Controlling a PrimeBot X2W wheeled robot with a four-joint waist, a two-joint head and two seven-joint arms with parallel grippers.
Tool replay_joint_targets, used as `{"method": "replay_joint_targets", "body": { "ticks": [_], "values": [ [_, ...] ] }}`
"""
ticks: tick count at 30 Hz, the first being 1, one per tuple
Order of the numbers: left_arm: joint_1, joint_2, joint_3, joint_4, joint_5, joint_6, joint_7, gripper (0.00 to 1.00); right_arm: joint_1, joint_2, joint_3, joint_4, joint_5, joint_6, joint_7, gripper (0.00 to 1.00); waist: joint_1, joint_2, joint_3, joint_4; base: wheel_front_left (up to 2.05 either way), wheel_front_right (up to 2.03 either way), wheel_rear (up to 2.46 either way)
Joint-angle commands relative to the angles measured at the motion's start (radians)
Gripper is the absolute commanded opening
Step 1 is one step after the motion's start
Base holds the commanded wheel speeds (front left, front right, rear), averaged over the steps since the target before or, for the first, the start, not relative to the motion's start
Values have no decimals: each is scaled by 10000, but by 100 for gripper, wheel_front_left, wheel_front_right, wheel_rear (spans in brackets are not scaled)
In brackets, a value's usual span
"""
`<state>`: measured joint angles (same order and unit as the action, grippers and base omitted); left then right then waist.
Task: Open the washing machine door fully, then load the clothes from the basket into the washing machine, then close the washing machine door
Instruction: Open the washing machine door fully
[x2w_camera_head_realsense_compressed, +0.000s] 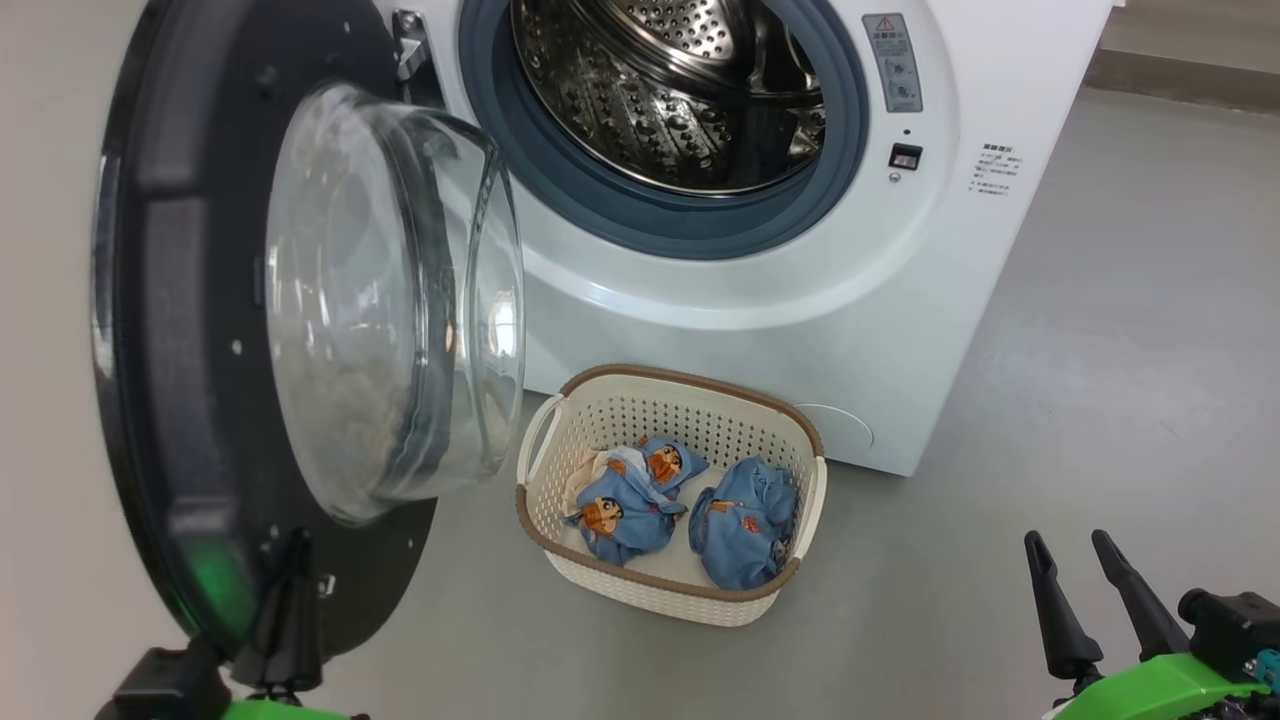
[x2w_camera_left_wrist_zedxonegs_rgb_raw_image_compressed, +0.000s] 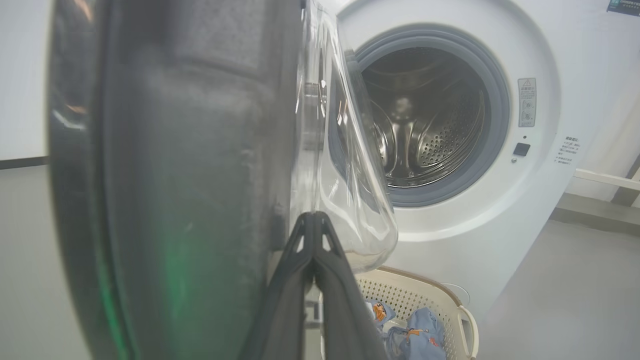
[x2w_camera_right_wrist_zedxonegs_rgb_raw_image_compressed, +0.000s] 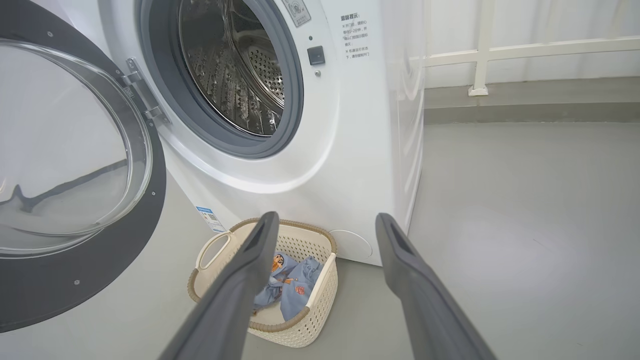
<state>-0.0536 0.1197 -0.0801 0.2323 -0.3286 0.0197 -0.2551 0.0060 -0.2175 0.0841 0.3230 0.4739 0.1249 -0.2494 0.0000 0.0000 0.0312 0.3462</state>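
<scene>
The washing machine (x2w_camera_head_realsense_compressed: 760, 330) stands with its steel drum (x2w_camera_head_realsense_compressed: 680, 90) exposed. The washing machine door (x2w_camera_head_realsense_compressed: 190, 330) is swung out to the left, its glass bowl (x2w_camera_head_realsense_compressed: 390, 300) facing the machine. My left gripper (x2w_camera_head_realsense_compressed: 290, 585) is shut, its tips against the lower black rim of the door; in the left wrist view the left gripper (x2w_camera_left_wrist_zedxonegs_rgb_raw_image_compressed: 313, 216) touches the door (x2w_camera_left_wrist_zedxonegs_rgb_raw_image_compressed: 175, 175) beside the glass. On the floor in front sits the basket (x2w_camera_head_realsense_compressed: 650, 590) holding the clothes (x2w_camera_head_realsense_compressed: 630, 505), two blue bundles. My right gripper (x2w_camera_head_realsense_compressed: 1068, 545) hangs open to the basket's right, nothing between its fingers.
Bare grey floor (x2w_camera_head_realsense_compressed: 1100, 350) stretches to the right of the machine. A white railing (x2w_camera_right_wrist_zedxonegs_rgb_raw_image_compressed: 500, 50) and a low kerb run along the far side. The open door (x2w_camera_right_wrist_zedxonegs_rgb_raw_image_compressed: 100, 270) overhangs the floor left of the basket (x2w_camera_right_wrist_zedxonegs_rgb_raw_image_compressed: 320, 285).
</scene>
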Motion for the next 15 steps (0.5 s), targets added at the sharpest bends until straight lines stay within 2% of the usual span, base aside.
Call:
{"method": "replay_joint_targets", "body": {
  "ticks": [1,15],
  "values": [
    [-390,404,659,-45,-5,155,-67,0,-23,-135,105,-259,-110,58,-124,100,0,0,63,42,0,0,0],
    [-1267,685,1806,642,190,381,-67,0,-230,-171,70,-315,-142,58,-124,100,0,0,580,186,0,0,0]
  ]
}}
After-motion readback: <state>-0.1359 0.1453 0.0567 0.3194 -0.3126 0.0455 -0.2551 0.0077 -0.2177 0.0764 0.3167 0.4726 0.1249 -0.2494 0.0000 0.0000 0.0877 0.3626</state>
